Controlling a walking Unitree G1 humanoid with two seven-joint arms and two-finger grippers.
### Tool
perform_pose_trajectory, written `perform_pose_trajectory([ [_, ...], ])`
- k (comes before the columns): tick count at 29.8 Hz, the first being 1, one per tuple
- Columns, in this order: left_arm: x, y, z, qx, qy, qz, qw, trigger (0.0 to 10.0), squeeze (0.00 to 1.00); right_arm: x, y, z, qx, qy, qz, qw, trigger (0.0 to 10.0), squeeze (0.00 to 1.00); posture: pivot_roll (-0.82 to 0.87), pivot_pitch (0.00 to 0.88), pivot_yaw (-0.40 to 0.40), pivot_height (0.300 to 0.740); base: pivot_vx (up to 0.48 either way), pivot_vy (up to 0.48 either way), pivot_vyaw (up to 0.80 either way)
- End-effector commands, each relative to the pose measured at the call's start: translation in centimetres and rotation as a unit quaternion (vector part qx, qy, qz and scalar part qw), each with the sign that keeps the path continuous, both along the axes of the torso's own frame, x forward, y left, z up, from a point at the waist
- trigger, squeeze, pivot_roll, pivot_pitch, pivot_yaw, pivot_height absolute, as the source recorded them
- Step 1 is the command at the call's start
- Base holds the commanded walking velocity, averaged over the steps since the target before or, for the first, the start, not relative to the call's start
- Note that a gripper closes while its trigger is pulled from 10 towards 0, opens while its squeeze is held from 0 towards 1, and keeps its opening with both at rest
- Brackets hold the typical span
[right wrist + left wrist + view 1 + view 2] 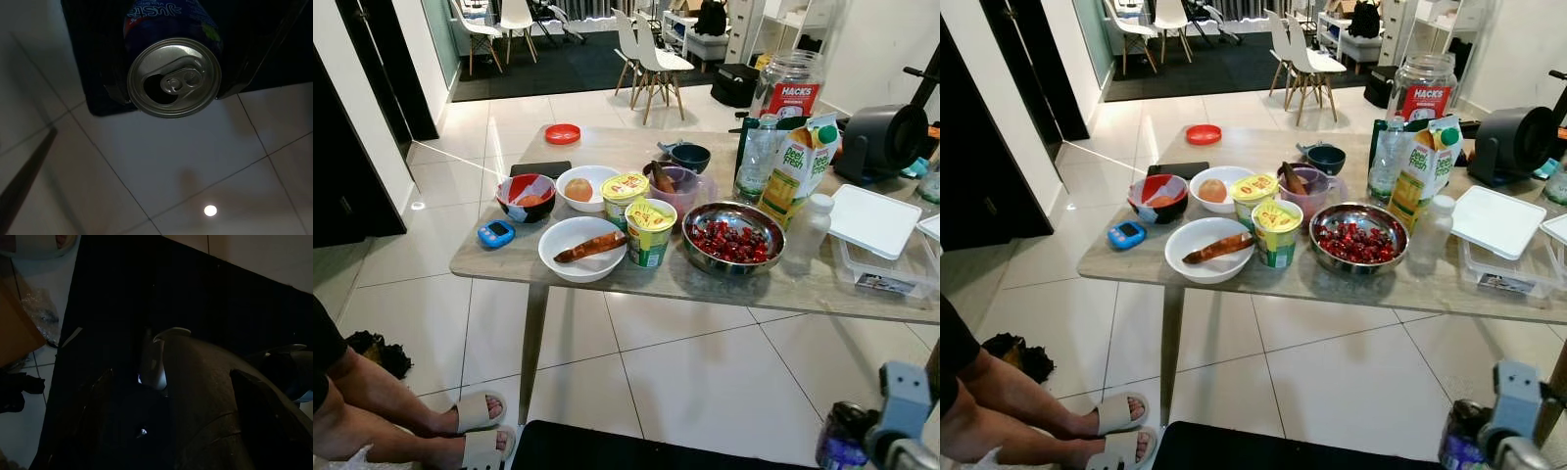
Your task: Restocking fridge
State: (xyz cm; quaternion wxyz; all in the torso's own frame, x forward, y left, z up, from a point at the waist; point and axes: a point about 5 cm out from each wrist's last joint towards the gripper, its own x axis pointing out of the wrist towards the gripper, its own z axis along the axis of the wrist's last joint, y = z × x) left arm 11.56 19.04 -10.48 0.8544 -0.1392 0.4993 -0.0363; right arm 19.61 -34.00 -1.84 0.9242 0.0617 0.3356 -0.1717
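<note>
my right claw [171,85] is gripping a drink can [172,73], one black finger pressing on each side of it, and the opened silver top is facing my wrist camera, so the can's long axis is running at a slant across the fingers. from my head i am seeing that same can [843,438] low at my right side, well above the floor and well below the desk [705,279] edge, cut off by the corner of the picture. my left claw is hanging idle in the dark; i cannot tell whether it is clenched or released.

the fridge this can belongs in is not among what i am looking at, so i am judging that the next move is a turn or a walk rather than a reach, with the right arm already carrying the load.

ahead, the desk is holding more stock: a juice carton [795,166], a steel bowl of red fruit [733,239], two yellow-lidded cups [637,217], a white bowl with a sausage [582,247] and a big jar [787,86]. a person's sandalled feet [475,429] are resting on the floor to my left.
</note>
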Motion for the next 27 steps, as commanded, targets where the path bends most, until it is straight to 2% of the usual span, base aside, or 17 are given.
perform_pose_trajectory([
  [1,-0.1,-0.2,-0.1,0.000,0.002,0.002,1.000,10.0,0.00,-0.2,0.3,-0.4,0.005,-0.001,-0.017,1.000,10.0,0.00,-0.03,0.000,-0.010,0.740,0.000,0.000,0.00],
  [6,-0.2,0.3,-0.1,0.009,0.002,0.008,1.000,10.0,0.00,-1.0,2.5,-2.3,0.014,0.031,-0.040,0.999,10.0,0.00,-0.01,0.000,-0.014,0.740,0.000,0.000,0.00],
  [11,-0.3,0.8,0.0,0.017,0.003,0.012,1.000,10.0,0.00,-1.0,3.8,-3.0,0.026,0.034,-0.056,0.998,10.0,0.00,-0.01,0.000,-0.014,0.740,0.000,0.000,0.00],
  [20,-0.2,0.6,0.0,0.027,0.005,0.005,1.000,10.0,0.00,-1.7,6.4,-4.5,0.034,0.074,-0.021,0.996,10.0,0.00,-0.02,0.000,-0.023,0.740,0.000,0.000,0.00],
  [23,0.4,0.1,0.0,0.027,0.001,0.005,1.000,10.0,0.00,-2.1,7.8,-5.3,0.038,0.094,0.000,0.995,10.0,0.00,-0.03,0.000,-0.027,0.740,0.000,0.000,0.00],
  [27,1.1,-0.4,0.1,0.023,-0.006,0.004,1.000,10.0,0.00,-2.8,8.8,-5.9,0.035,0.120,0.013,0.992,10.0,0.00,-0.03,0.000,-0.032,0.740,0.000,0.000,0.00],
])
